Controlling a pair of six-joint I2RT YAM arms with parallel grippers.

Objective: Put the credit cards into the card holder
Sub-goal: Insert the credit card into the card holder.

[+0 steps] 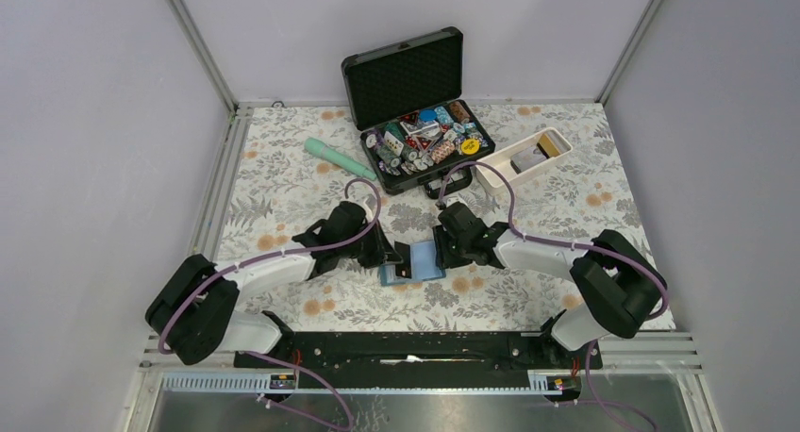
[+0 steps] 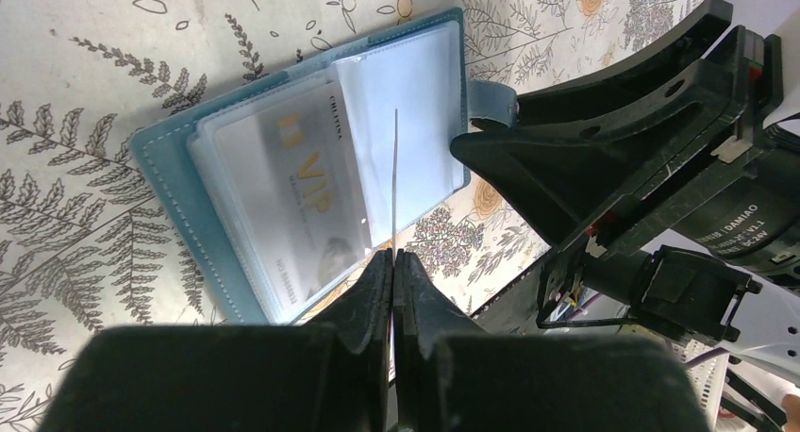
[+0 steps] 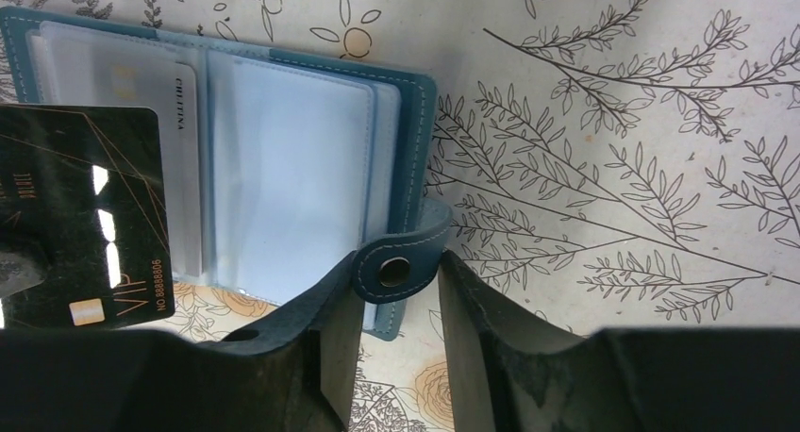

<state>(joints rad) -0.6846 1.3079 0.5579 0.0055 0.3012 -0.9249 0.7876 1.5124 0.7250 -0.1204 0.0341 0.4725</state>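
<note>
Teal card holder open flat, silver card inside one clear sleeve, black card on edge just above.

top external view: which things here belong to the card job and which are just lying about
Job: card holder, open; silver card already in it; dark card in the left gripper; right gripper closing on the holder's tab; orange-gold card.
Lying about: black case, poker chips, green tube, white tray.

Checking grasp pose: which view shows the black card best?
Right wrist: the black card shows face-on, VIP print legible. Left wrist sees its edge, pinched in the left pincer. Top external: tiny dark patch.
</note>
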